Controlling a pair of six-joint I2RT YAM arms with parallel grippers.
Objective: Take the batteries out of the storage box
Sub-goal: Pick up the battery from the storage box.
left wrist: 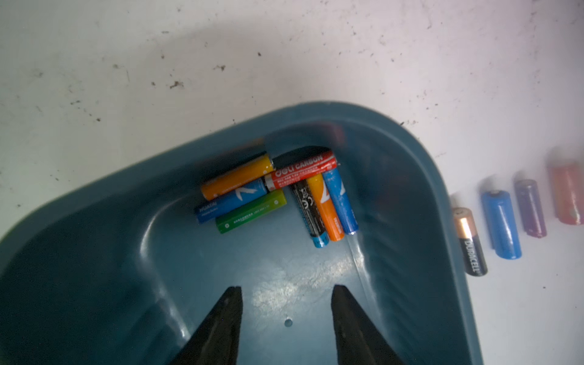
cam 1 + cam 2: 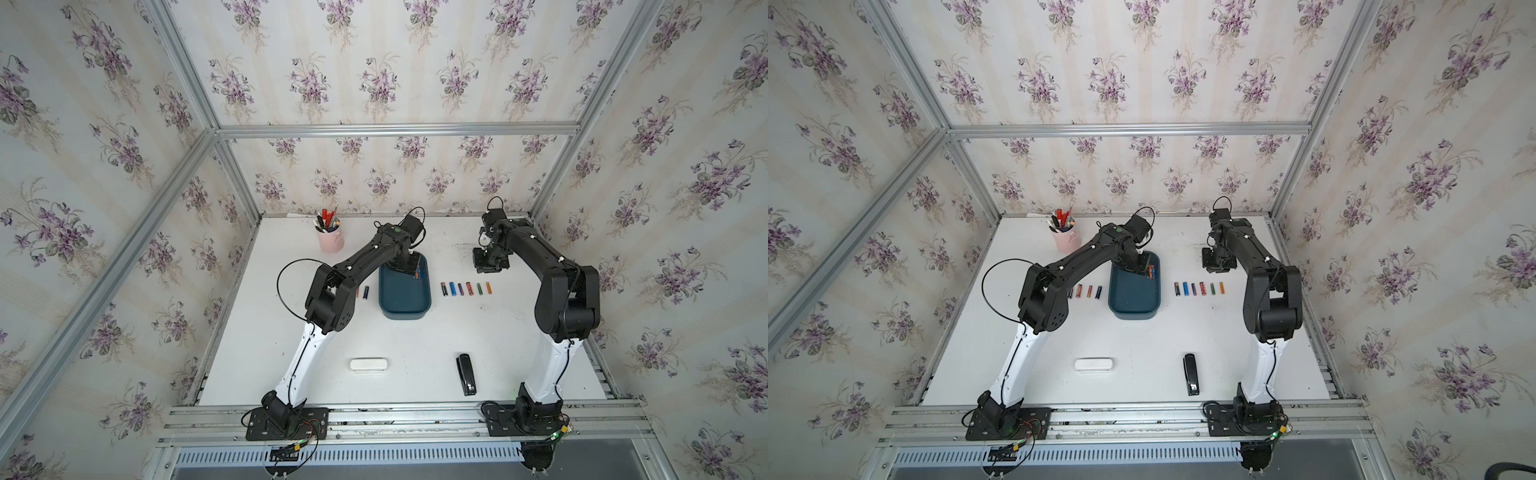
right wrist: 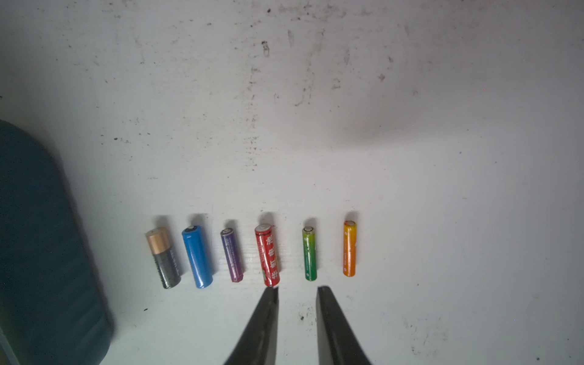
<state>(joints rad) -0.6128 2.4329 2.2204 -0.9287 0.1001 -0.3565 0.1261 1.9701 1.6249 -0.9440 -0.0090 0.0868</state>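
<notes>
Holds left gripper (image 1: pixel 287 289) released over storage box (image 1: pixel 410 189), 7 batteries (image 1: pixel 278 192) at 1 o'clock; right gripper (image 3: pixel 297 289) released near battery row (image 3: pixel 267 254) at 3 o'clock.

The storage box (image 2: pixel 405 297) is teal; the wallpaper (image 2: pixel 374 83) bears purple flowers.

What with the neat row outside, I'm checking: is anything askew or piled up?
Yes. Inside the storage box, the batteries huddle in one corner, and the red battery lies crosswise over others. The laid-out row looks orderly.
</notes>
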